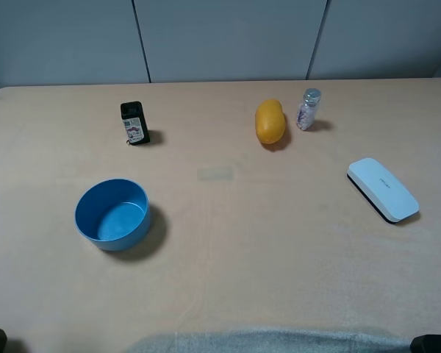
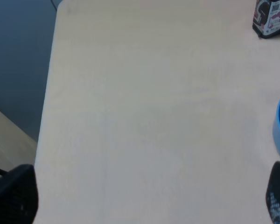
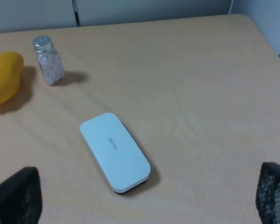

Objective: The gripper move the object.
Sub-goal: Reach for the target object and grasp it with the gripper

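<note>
Looks like the opening step, the approach, with nothing grasped yet. Finds the object (image 1: 382, 189), a flat white oblong, lying on the table (image 1: 279, 279) at the right side of the high view, slanted to the table's edges. Places it well apart from the orange fruit (image 1: 270, 122) and the small shaker (image 1: 308, 109) farther back, and far from the blue bowl (image 1: 112, 215) and the black box (image 1: 134, 123) on the left. Shows the right gripper (image 3: 148, 177) spread wide and empty in its wrist view, apparently raised off the table, with the object ahead of the two fingers and touched by neither. Shows the left gripper (image 2: 144, 182) likewise spread and empty, over bare table near the blue bowl. Falls most likely to the right arm, being the nearer. Calls next for turning the wrist so the jaws square up across the object's narrow width, then lowering until the fingers straddle both long sides, then closing low near the dark underside edge. Risks a slip off the smooth, rounded shell if pinched too high or at a corner.
</note>
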Available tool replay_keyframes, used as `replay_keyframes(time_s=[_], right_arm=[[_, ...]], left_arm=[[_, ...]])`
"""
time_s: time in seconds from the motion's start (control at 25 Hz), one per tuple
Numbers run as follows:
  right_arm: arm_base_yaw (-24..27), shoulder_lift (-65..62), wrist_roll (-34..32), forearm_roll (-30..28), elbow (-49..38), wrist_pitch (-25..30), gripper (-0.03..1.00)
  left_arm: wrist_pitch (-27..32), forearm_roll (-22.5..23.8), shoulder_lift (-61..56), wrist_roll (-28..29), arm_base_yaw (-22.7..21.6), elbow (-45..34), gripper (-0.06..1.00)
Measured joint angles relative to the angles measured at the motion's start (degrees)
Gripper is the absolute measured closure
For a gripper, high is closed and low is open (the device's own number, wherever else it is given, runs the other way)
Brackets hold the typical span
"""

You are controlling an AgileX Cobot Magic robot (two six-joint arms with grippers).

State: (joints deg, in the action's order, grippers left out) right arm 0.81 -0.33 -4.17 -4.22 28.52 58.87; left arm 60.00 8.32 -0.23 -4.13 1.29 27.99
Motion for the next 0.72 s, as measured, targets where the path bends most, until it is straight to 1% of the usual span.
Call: replay_keyframes(time_s=[0.72], right_arm=[[0.0, 0.0, 0.0, 0.0, 0.0, 0.0, 0.28]], left_arm=[[0.0, 0.0, 0.0, 0.0, 0.0, 0.0, -0.03]])
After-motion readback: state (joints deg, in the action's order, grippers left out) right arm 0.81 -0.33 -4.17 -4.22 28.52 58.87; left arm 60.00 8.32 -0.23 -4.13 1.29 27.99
